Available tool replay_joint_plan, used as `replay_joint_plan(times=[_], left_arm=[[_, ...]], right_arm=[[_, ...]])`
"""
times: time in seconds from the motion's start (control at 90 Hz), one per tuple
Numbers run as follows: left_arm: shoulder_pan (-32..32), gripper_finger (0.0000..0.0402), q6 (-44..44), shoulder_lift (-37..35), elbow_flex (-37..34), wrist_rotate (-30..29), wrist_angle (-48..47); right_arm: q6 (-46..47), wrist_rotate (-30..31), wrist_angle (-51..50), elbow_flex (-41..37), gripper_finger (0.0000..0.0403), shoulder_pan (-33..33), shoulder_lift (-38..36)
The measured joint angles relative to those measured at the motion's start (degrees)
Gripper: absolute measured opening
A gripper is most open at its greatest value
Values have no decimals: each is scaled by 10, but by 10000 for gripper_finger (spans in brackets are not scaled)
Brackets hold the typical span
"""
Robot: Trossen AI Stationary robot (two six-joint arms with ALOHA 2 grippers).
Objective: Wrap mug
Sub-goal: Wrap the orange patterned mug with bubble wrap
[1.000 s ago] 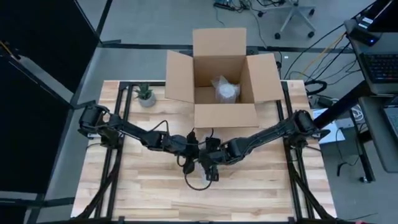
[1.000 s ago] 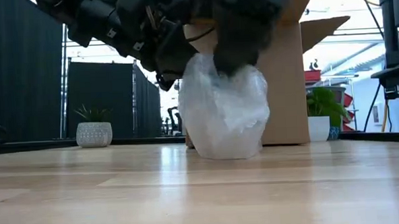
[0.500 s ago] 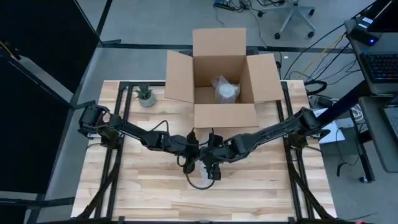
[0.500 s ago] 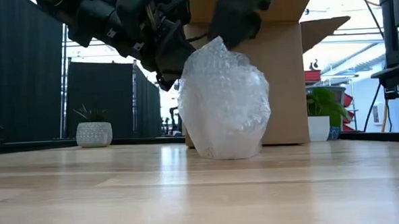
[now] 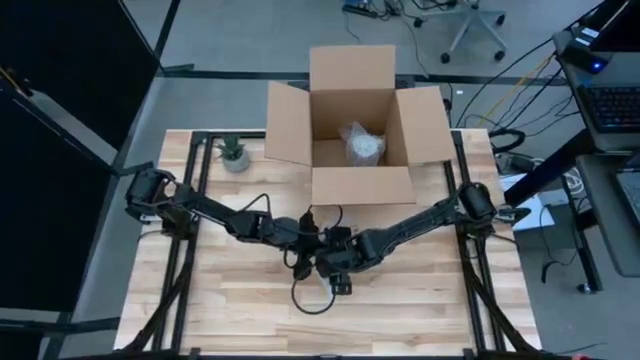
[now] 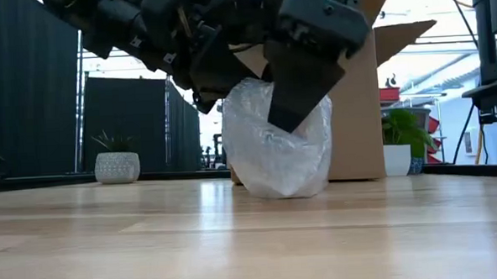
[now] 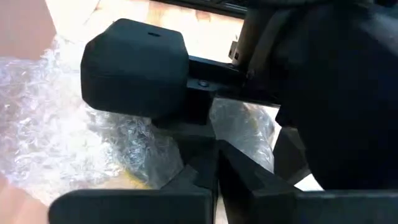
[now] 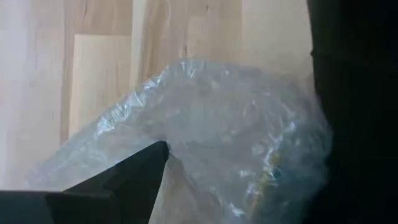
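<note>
The mug is hidden inside a bundle of clear bubble wrap [image 6: 279, 155] whose base stands on the wooden table's middle; something yellow shows through the wrap [image 7: 134, 177]. My left gripper [image 7: 214, 168] is shut on the wrap at the bundle's top, coming from the table's left [image 5: 310, 248]. My right gripper [image 8: 242, 143] is open and comes down over the bundle's near side [image 6: 295, 99], with wrap filling the gap between its fingers. My left gripper pinches gathered bubble wrap at the bundle's top [image 7: 186, 146] between its two fingers, slanting down from the table's left. How many layers, I cannot tell. The bundle stays upright on the table. My right gripper's fingers straddle the bundle's upper part from above, slanting down. One finger [image 8: 140, 168] lies against the wrap [image 8: 205, 124]; the other finger's contact is hidden by its dark bulk.
An open cardboard box [image 5: 350, 185] stands at the table's far middle with another bubble-wrapped bundle [image 5: 362, 143] inside. A small potted plant [image 5: 233, 155] sits at the far left. A black cable [image 5: 310, 297] loops in the air just near the grippers.
My right gripper has risen off the bundle's top, where it pressed the wrap down, and has come down again over the bundle's near side. The wrap's top sprang up when it rose. The bundle has stayed in place on the table.
</note>
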Motion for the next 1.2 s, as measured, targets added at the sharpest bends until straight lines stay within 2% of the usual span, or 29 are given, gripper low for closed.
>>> replay_joint_plan(times=[0.3, 0.467, 0.656, 0.789, 1.2], left_arm=[[0, 0, 0, 1, 0, -1, 3], [0, 0, -1, 1, 0, -1, 3], [0, 0, -1, 1, 0, -1, 3], [0, 0, -1, 1, 0, 0, 3], [0, 0, -1, 1, 0, 0, 3]], right_arm=[[16, -13, -20, -4, 283, -2, -107], [19, -12, -65, -4, 283, -1, -155], [40, -7, -85, -3, 283, 3, -178], [40, -7, -72, -3, 283, 14, -167], [-2, -5, -15, -1, 283, 13, -34]])
